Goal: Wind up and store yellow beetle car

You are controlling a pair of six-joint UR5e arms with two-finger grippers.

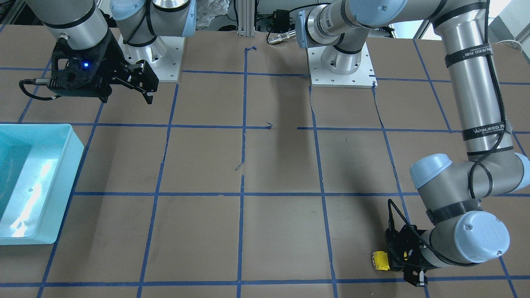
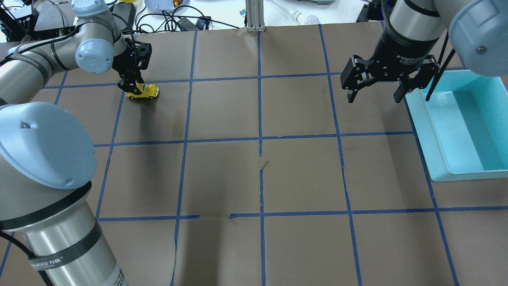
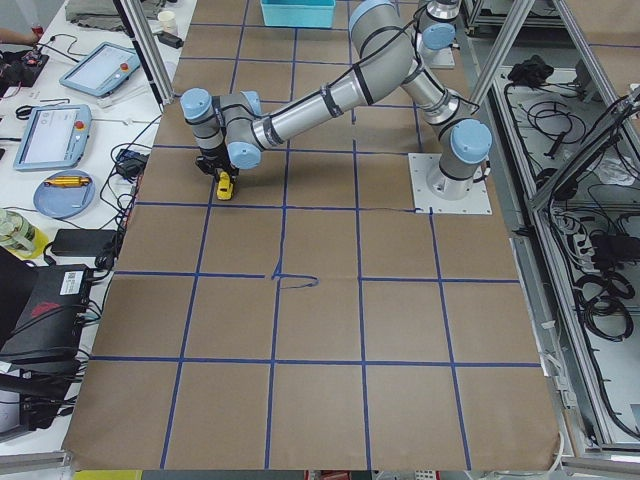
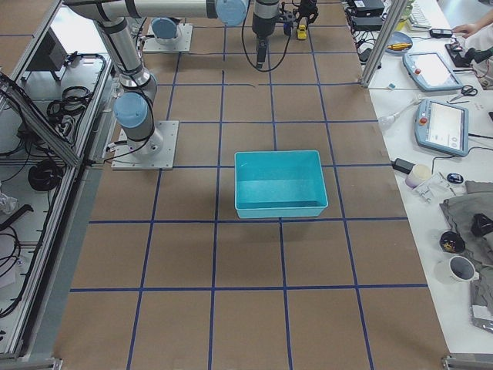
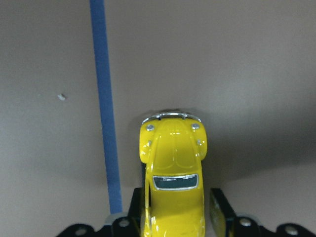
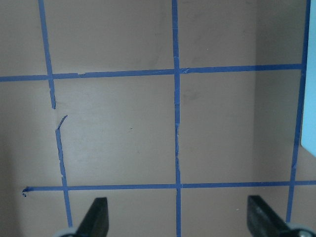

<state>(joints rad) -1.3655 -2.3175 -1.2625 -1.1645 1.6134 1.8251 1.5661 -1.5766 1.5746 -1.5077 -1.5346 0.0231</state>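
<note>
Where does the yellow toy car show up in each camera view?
Front-facing: yellow car bottom right.
Overhead: car upper left.
Exterior left: car upper left.
Exterior right: car top edge.
Left wrist: car bottom centre.
Right wrist: not in it.
Shared landmark: left gripper at its rear.

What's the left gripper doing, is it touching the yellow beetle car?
Cannot tell. In the left wrist view the left gripper closely flanks the yellow beetle car on both sides, but neither contact nor a clear gap shows plainly.
</note>
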